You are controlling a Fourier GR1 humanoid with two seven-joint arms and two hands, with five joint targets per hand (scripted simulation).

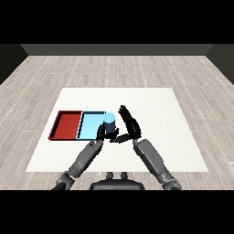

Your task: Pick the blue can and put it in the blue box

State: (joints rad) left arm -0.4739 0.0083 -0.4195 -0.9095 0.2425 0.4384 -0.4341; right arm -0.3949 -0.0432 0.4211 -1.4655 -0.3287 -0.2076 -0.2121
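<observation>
The blue can point(109, 121) stands upright at the right edge of the blue box point(89, 126), seemingly on or just over its rim, with the red tray point(66, 124) beside the box on the left. The left hand point(101, 132) is pressed against the can's near left side, but whether its fingers curl round the can cannot be told from here. The right hand point(129, 124) is spread open just right of the can, fingers straight, holding nothing.

The step in hand looks like the placement. To do it well, carry the can a little further left — clear of the rim and over the pale floor of the box — keep it upright, lower it until it rests flat, and only then let go. The right hand should stay clear of the can on the white surface point(155, 105).
</observation>
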